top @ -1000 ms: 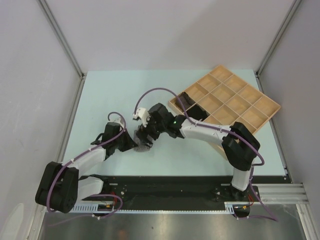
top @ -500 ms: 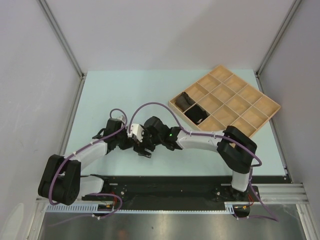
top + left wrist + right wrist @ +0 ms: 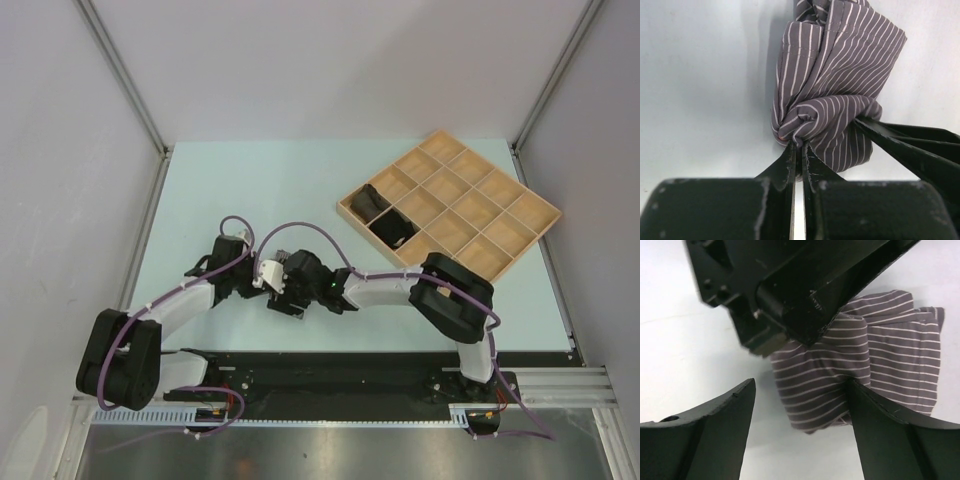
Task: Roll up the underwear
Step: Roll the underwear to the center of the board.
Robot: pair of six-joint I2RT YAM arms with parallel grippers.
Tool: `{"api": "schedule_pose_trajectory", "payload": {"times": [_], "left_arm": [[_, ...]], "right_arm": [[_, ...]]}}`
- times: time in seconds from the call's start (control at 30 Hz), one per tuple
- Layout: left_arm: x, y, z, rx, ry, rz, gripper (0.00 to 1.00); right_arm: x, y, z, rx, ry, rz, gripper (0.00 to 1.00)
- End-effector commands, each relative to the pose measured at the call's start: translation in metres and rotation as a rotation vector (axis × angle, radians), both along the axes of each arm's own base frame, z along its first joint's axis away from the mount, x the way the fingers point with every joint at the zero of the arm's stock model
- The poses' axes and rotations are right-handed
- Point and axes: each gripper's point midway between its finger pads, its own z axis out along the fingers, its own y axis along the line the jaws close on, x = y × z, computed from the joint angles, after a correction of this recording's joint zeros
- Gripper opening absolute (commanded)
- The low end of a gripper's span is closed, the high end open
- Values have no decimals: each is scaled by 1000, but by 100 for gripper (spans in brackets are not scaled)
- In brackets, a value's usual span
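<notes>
Down at the near-left of the table, both arms meet over the underwear, a striped grey bundle lying bunched on the surface. Left gripper is pressed together, pinching a twisted fold at the bundle's end. Right gripper hangs spread wide, a finger either side of the cloth. The risk: that pinch holds only a thin fold, so a tug could slip it free and the loose roll would spring open. Closing crooked, the right could clip its partner.
</notes>
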Motion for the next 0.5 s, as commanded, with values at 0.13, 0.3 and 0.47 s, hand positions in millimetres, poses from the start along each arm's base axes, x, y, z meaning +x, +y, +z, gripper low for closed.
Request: {"api": "schedule_pose_trajectory", "payload": {"times": [0.13, 0.3, 0.47], "left_arm": [[12, -3, 15, -19, -42, -26, 8], [16, 6, 37, -40, -98, 27, 66], [7, 30, 44, 37, -116, 100, 87]], "right_arm": [[26, -19, -44, -132, -154, -166, 50], [4, -20, -48, -153, -71, -94, 6], [-24, -20, -35, -123, 77, -30, 0]]}}
